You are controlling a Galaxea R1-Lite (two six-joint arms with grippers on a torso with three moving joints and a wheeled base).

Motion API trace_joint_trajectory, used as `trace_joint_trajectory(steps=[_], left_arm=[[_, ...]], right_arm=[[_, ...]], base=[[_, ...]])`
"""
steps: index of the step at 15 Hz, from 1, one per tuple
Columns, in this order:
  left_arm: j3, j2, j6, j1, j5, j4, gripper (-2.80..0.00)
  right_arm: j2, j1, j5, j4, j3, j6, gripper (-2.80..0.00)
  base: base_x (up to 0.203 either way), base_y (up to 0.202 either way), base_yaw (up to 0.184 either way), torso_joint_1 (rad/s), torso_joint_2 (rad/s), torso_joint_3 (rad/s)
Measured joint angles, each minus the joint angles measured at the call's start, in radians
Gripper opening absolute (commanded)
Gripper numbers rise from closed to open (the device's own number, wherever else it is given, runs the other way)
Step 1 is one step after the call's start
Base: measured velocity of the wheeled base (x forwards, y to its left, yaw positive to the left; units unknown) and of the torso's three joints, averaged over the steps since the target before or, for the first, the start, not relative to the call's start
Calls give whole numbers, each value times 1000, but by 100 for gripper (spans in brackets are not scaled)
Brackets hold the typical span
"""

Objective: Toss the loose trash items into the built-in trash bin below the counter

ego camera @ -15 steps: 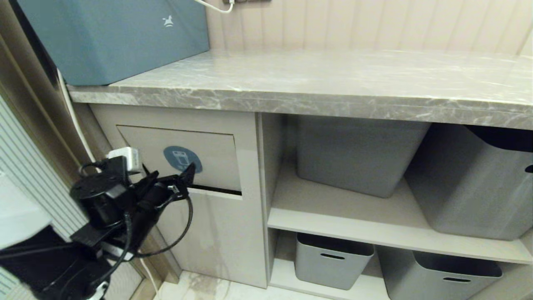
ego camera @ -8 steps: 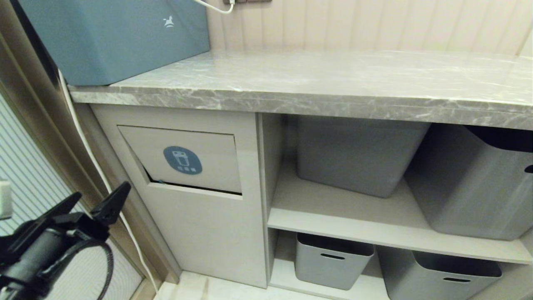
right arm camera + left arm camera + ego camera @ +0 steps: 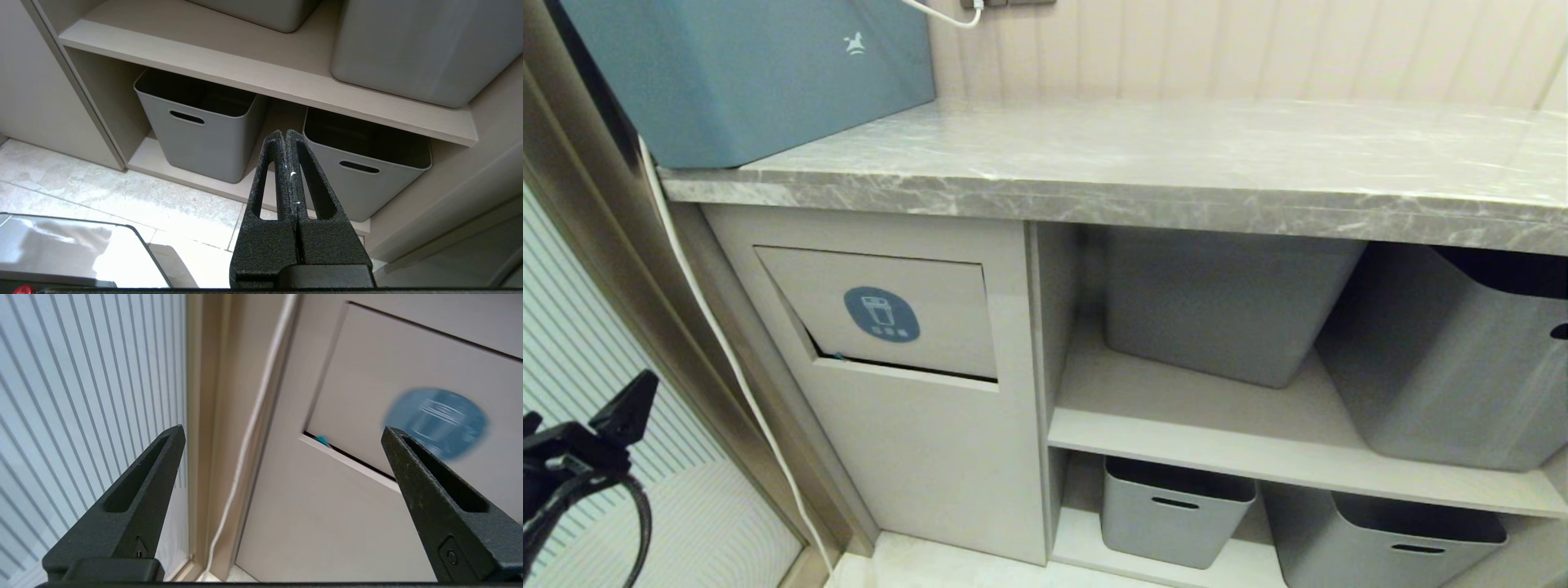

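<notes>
The left gripper (image 3: 282,433) hangs empty with its jaws spread wide, low beside the cabinet's left edge, and is seen only at the head view's lower left corner (image 3: 580,433). A second ago it was at the flap's lower edge; it has since drawn back and away to the left. The built-in trash bin (image 3: 882,314) sits under the counter (image 3: 1143,163) at its left end, the flap not quite flush, with a dark gap along its lower edge. In the gap's left corner a teal speck (image 3: 322,440) peeks out, possibly the blue-patched cardboard scrap caught there. No other scraps show anywhere. Such cardboard would be light, stiff enough to pinch by an edge, and easily snagged in a flap. The right gripper (image 3: 286,134) is pressed together, parked before the lower grey tubs (image 3: 196,122).
</notes>
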Motion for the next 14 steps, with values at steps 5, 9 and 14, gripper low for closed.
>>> trace_joint_trajectory(steps=[5,9,14], left_arm=[[-112,243,-76,40,-16,-1,-280],[-167,426,-73,41,-133,-5,-280],[-230,652,4,38,-150,-106,-280]], right_arm=[[0,0,0,0,0,1,-280],[0,0,1,0,-1,5,-280],[0,0,3,1,-3,7,-280]], base=[[0,0,0,0,0,0],[0,0,0,0,0,0],[0,0,0,0,0,0]])
